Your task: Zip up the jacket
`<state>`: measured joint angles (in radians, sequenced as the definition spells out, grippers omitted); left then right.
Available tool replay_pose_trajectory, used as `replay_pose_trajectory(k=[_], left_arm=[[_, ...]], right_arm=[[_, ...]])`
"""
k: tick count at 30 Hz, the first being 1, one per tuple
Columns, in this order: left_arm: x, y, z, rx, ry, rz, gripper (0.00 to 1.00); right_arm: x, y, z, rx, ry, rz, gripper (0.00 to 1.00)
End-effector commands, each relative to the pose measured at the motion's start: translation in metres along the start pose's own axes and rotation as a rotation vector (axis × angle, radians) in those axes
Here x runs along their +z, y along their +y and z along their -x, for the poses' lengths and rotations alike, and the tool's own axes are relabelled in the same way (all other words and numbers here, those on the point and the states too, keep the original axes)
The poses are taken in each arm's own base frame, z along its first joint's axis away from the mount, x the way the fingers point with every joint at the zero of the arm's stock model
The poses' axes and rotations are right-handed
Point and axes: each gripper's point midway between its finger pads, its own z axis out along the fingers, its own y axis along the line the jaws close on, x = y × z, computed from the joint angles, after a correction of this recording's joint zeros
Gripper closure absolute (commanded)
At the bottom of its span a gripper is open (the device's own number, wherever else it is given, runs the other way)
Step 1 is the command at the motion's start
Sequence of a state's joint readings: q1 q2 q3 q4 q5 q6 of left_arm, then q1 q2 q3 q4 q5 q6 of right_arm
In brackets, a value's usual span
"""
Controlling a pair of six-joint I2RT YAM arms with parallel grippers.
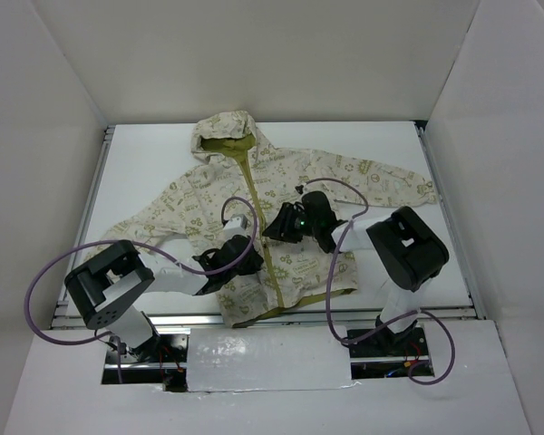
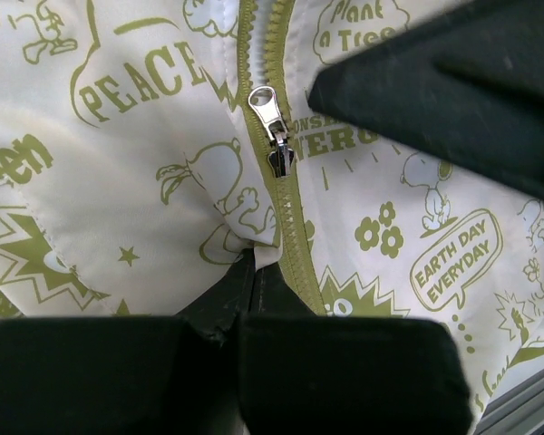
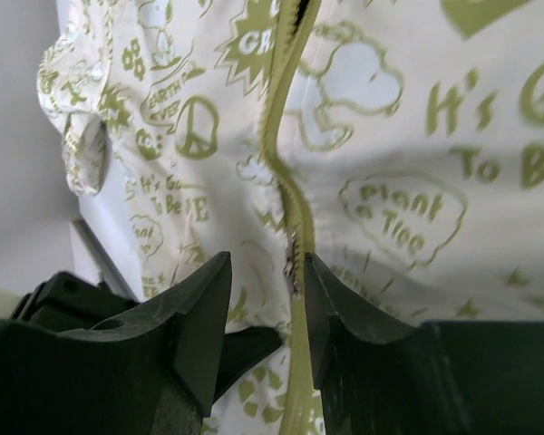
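Cream jacket (image 1: 322, 177) lies flat on the white counter (image 1: 145, 163), hood at the far side. Left end effector (image 2: 249, 276) is closed, pinching fabric beside the zipper (image 2: 290, 227). Right end effector (image 3: 267, 272) is parted, straddling the zipper and gripping nothing.

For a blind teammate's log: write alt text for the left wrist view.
A silver zipper slider sits partway along the olive zipper of the jacket, teeth joined below it and parted above. The left gripper pinches the cream, doodle-printed fabric beside the zipper, just below the slider.
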<state>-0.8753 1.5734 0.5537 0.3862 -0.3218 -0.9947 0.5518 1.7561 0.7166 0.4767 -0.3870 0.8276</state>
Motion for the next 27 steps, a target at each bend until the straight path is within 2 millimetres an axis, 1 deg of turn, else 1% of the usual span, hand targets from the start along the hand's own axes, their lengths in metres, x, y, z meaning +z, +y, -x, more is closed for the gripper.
replay_pose_trajectory(k=[1,2,3,4,6,8,9,15,16,20,24,27], left_arm=[[-0.007,0.05,-0.042,0.13,0.142,0.108,1.0],[-0.007,0.049,-0.043,0.138,0.149,0.098,1.0],[-0.006,0.049,-0.043,0.14,0.146,0.094,1.0],[-0.005,0.049,-0.044,0.142,0.149,0.093,1.0],[-0.004,0.046,-0.045,0.147,0.153,0.081,1.0],[-0.003,0.045,-0.045,0.152,0.154,0.075,1.0],[-0.003,0.045,-0.045,0.153,0.154,0.074,1.0],[-0.003,0.044,-0.044,0.16,0.153,0.071,1.0],[-0.003,0.044,-0.044,0.159,0.15,0.069,1.0],[-0.004,0.044,-0.044,0.157,0.149,0.066,1.0],[-0.003,0.044,-0.045,0.158,0.15,0.065,1.0],[-0.003,0.044,-0.045,0.16,0.152,0.06,1.0]], right_arm=[[0.011,0.004,0.015,-0.083,0.005,0.014,0.55],[0.012,0.003,0.015,-0.088,0.012,0.003,0.55],[0.013,0.005,0.02,-0.111,0.005,0.007,0.55],[0.015,0.0,0.017,-0.108,0.023,-0.013,0.54],[0.021,0.001,0.018,-0.134,0.047,0.0,0.54],[0.024,0.001,0.014,-0.143,0.075,0.013,0.54],[0.025,0.001,0.008,-0.142,0.1,0.031,0.54],[0.026,-0.008,-0.001,-0.135,0.128,0.02,0.55],[0.026,-0.007,-0.002,-0.133,0.134,0.023,0.57],[0.025,-0.014,-0.009,-0.121,0.153,0.011,0.59],[0.027,-0.018,-0.014,-0.112,0.173,0.01,0.67],[0.026,-0.021,-0.017,-0.108,0.178,0.003,0.69]])
